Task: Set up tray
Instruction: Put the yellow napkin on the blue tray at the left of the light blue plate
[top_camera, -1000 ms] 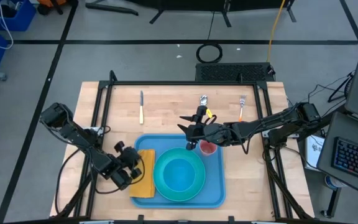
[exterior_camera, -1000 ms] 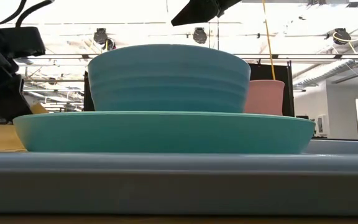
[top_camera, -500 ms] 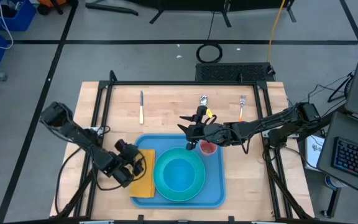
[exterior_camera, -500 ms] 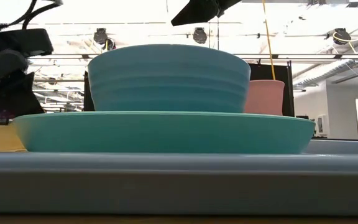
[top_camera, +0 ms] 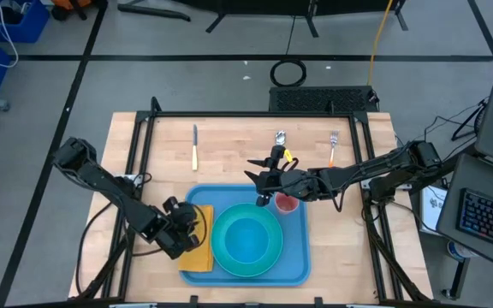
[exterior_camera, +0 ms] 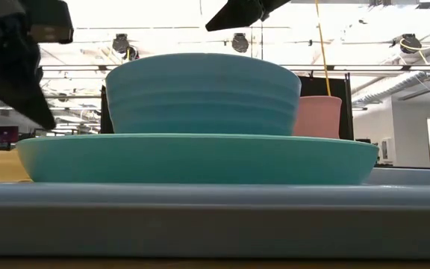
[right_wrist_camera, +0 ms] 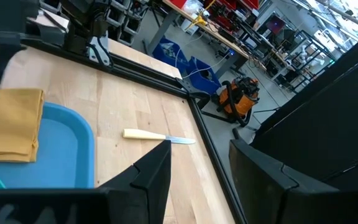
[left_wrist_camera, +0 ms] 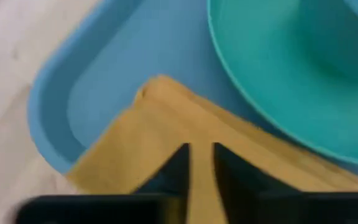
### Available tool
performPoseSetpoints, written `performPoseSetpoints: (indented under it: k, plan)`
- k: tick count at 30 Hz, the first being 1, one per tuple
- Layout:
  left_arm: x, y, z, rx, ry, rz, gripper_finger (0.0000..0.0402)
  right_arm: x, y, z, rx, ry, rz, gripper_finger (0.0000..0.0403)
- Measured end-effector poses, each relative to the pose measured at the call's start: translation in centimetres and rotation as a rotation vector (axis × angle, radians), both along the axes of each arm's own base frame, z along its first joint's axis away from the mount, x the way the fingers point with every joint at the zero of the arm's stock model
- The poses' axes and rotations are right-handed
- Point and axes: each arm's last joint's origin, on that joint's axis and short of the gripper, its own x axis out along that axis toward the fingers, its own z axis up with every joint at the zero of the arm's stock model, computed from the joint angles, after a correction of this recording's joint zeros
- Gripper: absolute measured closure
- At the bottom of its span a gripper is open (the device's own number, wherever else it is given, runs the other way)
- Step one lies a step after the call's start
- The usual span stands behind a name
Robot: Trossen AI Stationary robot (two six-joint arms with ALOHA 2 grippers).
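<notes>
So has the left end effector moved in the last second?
Yes. In the high view the left end effector has slid slightly toward the near table edge along the napkin, judged against the tray, which stayed put.

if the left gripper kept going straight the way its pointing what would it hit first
Most likely the folded yellow-orange napkin: the left gripper points down at it, fingers narrowly apart above the cloth. Beyond lies the light-blue plastic tray. How much height remains is unclear.

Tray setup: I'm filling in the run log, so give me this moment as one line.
tray: holds plate, bowl, napkin, pink cup | left gripper: over napkin, nearly shut | right gripper: open, above tray's far edge
</notes>
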Motion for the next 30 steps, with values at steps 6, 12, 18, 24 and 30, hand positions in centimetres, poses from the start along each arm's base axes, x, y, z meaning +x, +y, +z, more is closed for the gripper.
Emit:
performPoseSetpoints:
  k: [6,12,18,24,30]
  plan:
    - [0.0,0.2,-0.1,-0.009,0.016,0.009,0.0393,0.0,0.0,0.0,0.0,-0.001,0.0,0.0252]
    - [-0.2,1.0,-1.3,-0.076,0.071,0.038,0.0398,0.0,0.0,0.0,0.001,-0.001,0.0,0.0252]
    - [-0.3,1.4,-2.7,-0.132,0.054,0.032,0.0399,0.0,0.0,0.0,0.001,-0.001,0.0,0.0252]
    - [-0.7,2.0,-3.9,-0.152,0.062,0.051,0.04,0.0,0.0,0.0,0.0,-0.001,0.0,0.0252]
    - [-0.7,2.6,-4.7,-0.176,0.041,0.07,0.04,0.0,0.0,0.0,0.001,-0.001,0.0,0.0252]
